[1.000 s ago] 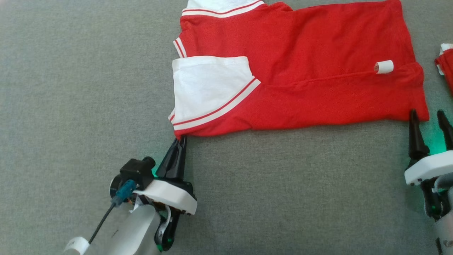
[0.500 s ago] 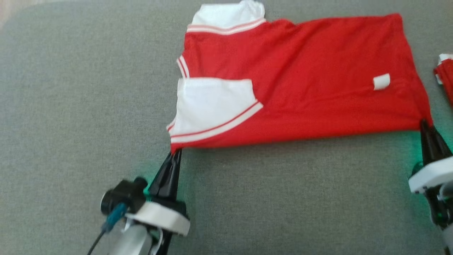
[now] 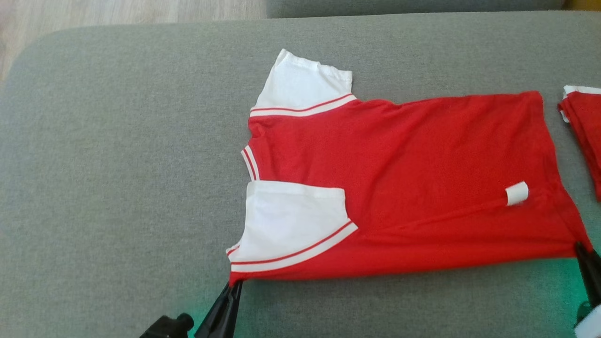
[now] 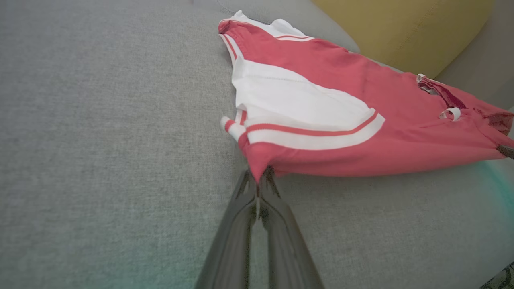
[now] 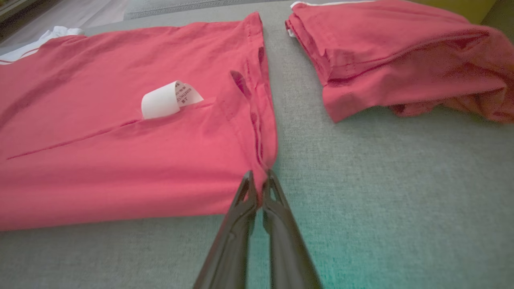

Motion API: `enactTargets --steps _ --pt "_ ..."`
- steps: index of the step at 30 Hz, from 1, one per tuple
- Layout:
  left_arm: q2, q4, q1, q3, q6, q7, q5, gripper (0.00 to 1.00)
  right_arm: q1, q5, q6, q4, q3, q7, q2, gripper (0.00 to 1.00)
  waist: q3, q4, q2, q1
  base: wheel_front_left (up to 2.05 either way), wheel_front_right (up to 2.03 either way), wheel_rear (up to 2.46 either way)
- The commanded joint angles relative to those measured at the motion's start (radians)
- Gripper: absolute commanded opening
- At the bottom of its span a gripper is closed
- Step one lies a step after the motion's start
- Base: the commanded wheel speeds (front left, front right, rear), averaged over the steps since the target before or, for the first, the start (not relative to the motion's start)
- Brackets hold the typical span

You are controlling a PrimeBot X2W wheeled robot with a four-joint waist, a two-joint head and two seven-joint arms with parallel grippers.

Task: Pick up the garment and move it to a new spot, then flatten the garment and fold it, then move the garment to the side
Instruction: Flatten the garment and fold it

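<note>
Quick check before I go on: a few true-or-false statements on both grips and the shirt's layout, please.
The left gripper is shut on the red shirt's near sleeve-side corner. True.
The right gripper stands open, clear of the shirt. False: the right gripper is shut on the near hem corner.
A white tag sticks out near the hem. True.
Both sleeves are folded onto the body. False: the far sleeve lies out flat.
No other clothing is in sight. False: another red garment lies beyond the hem, apart.
</note>
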Motion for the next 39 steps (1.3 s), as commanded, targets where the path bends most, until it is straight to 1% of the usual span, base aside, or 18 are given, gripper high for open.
enactTargets --steps 1,2,3,6,8,11,13,16,18,20,24,29,30,34,39 --pt "0.019 -0.029 -0.014 0.036 0.005 -0.002 -0.008 0.00 0.009 0.004 -0.001 -0.027 -0.014 0.001 -0.041 0.75 -0.001 -0.001 -0.0001 0.0001 0.00 0.00 0.00" --pt "0.020 -0.029 -0.010 0.036 0.007 0.007 -0.014 0.34 0.020 0.001 -0.001 -0.041 -0.027 0.004 -0.032 1.00 -0.001 -0.003 -0.0001 0.0001 0.00 0.00 0.00" --pt "0.022 -0.028 -0.010 0.033 0.007 0.021 -0.017 1.00 0.029 -0.006 -0.001 -0.056 -0.034 0.012 -0.024 1.00 0.000 -0.004 -0.0001 0.0001 0.00 0.00 0.00" --pt "0.029 -0.033 -0.039 0.022 0.004 0.049 -0.009 1.00 0.038 -0.031 -0.001 -0.106 -0.053 0.022 -0.007 1.00 0.008 -0.009 -0.0001 0.0001 0.00 0.00 0.00" --pt "0.051 -0.063 -0.104 0.019 -0.003 0.082 0.008 1.00 0.025 -0.067 -0.001 -0.149 -0.086 0.015 0.004 1.00 0.030 -0.016 -0.0001 0.0001 0.00 0.00 0.00" --pt "0.089 -0.126 -0.224 0.019 -0.024 0.142 0.021 1.00 0.001 -0.099 -0.001 -0.184 -0.105 0.009 0.014 1.00 0.068 -0.020 -0.0001 0.0001 0.00 0.00 0.00" --pt "0.139 -0.166 -0.348 -0.010 -0.046 0.226 0.043 1.00 -0.018 -0.108 -0.001 -0.205 -0.107 0.014 0.024 1.00 0.093 -0.022 -0.0001 0.0001 0.00 0.00 0.00" --pt "0.200 -0.207 -0.554 -0.039 -0.062 0.371 0.020 1.00 -0.050 -0.120 -0.001 -0.235 -0.089 0.029 0.028 1.00 0.130 -0.042 -0.0001 0.0001 0.00 0.00 0.00" --pt "0.242 -0.224 -0.693 -0.069 -0.065 0.461 -0.013 1.00 -0.076 -0.123 -0.001 -0.249 -0.081 0.032 0.025 1.00 0.159 -0.063 -0.0001 0.0001 0.00 0.00 0.00" --pt "0.276 -0.226 -0.825 -0.109 -0.065 0.538 -0.076 1.00 -0.099 -0.125 -0.001 -0.254 -0.077 0.030 0.022 1.00 0.186 -0.083 -0.0001 0.0001 0.00 0.00 0.00" --pt "0.336 -0.153 -1.028 -0.168 -0.066 0.662 -0.201 1.00 -0.143 -0.129 -0.001 -0.242 -0.057 0.017 0.031 1.00 0.235 -0.136 -0.0001 0.0001 0.00 0.00 0.00" --pt "0.377 -0.017 -1.184 -0.217 -0.066 0.747 -0.304 1.00 -0.188 -0.125 -0.001 -0.210 -0.026 -0.011 0.052 1.00 0.301 -0.205 -0.0001 0.0001 0.00 0.00 0.00" --pt "0.377 -0.017 -1.184 -0.217 -0.066 0.747 -0.304 1.00 -0.188 -0.125 -0.001 -0.210 -0.026 -0.011 0.052 1.00 0.301 -0.205 -0.0001 0.0001 0.00 0.00 0.00" --pt "0.406 0.091 -1.248 -0.251 -0.066 0.808 -0.353 1.00 -0.215 -0.120 -0.001 -0.180 -0.006 -0.039 0.069 1.00 0.337 -0.255 -0.0001 0.0001 0.00 0.00 0.00" --pt "0.437 0.192 -1.306 -0.269 -0.066 0.800 -0.351 1.00 -0.240 -0.111 -0.001 -0.139 0.014 -0.072 0.079 1.00 0.370 -0.295 -0.0001 0.0001 0.00 0.00 0.00"
